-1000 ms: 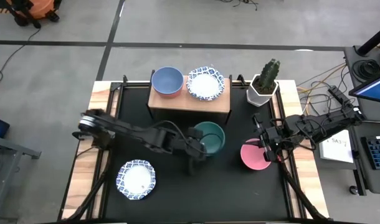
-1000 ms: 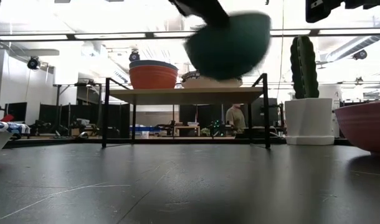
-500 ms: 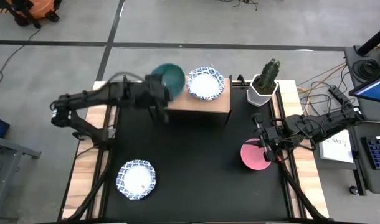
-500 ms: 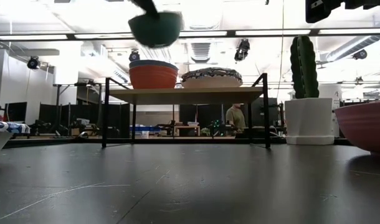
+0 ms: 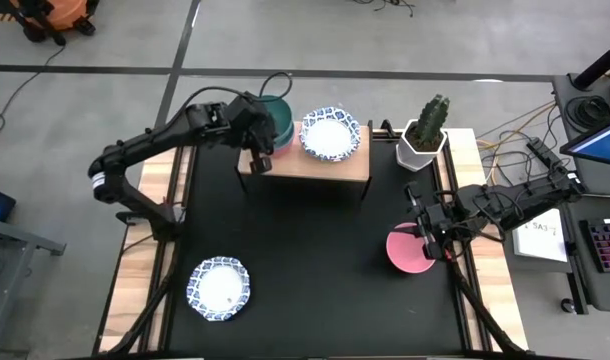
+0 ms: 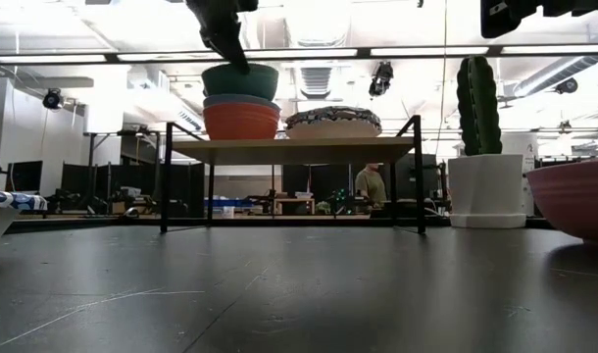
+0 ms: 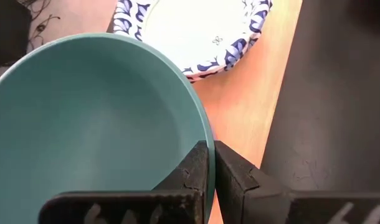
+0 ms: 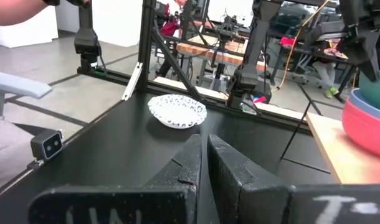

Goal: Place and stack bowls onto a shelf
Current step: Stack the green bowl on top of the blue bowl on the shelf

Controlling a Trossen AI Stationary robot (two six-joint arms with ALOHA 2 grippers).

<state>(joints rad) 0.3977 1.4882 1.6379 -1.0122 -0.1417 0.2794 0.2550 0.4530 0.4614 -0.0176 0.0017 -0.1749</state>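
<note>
My left gripper [image 7: 210, 163] pinches the rim of the green bowl [image 5: 276, 120], which sits mouth up, nested on the blue-and-red stack [image 6: 240, 115] at the shelf's [image 5: 320, 165] left end. My right gripper [image 5: 426, 240], fingers nearly closed and empty, rests by the pink bowl [image 5: 409, 252].

Little legible text is showing in any view. The sheet of paper [image 5: 541, 240] beside the table's right edge is carrying large characters, "A3" among them. The patterned bowl [image 7: 196, 31] on the shelf [image 7: 243, 106] is showing only blue ornament and a small motif at its centre, not lettering.
</note>
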